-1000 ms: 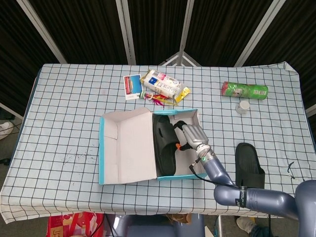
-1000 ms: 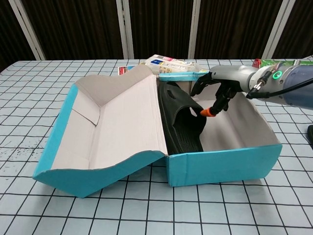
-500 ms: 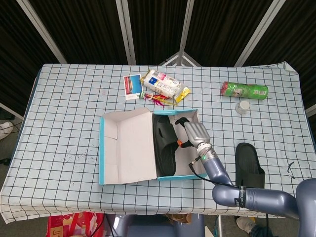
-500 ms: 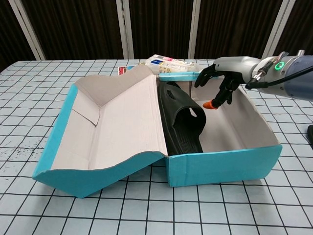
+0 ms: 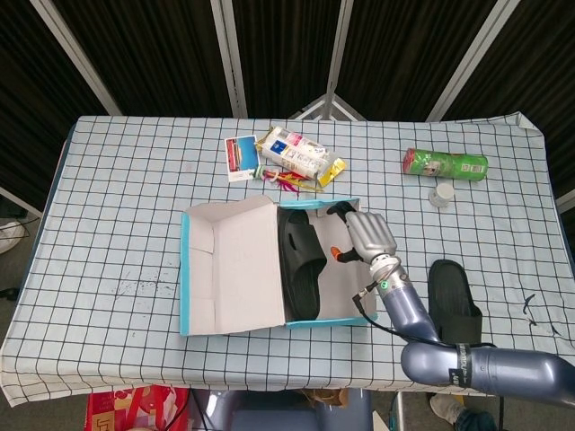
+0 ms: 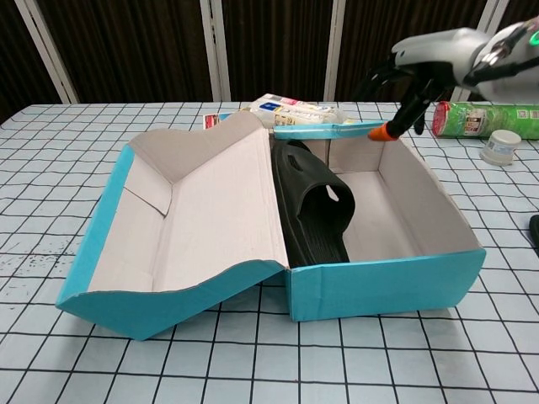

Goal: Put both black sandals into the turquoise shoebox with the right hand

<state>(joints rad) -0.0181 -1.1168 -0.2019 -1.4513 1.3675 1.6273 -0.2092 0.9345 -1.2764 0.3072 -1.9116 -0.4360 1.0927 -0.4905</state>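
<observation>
We see a table draped in a pale cloth printed with a dark square grid, its edges hanging in soft folds. Next in size is the turquoise shoebox, cardboard with a plain grey-white inside, its hinged lid folded open flat to the left. One black sandal lies along the left wall of the box; in the chest view its moulded foam-like body shows a broad arched strap and a ribbed sole edge. The second black sandal, the same matte slide shape, lies on the cloth to the right of the box, well apart from it, beside the grey metallic right arm. The right hand hovers above the far right part of the box, holding nothing; in the chest view the hand is raised above the box rim, its dark fingers loosely curved and apart, one tipped in orange. We see no left hand in either view. At the far right lies a green cylindrical canister on its side, with a small white cap just beside it. Behind the box sit a crinkled printed packet, a small card and a scatter of thin coloured sticks
</observation>
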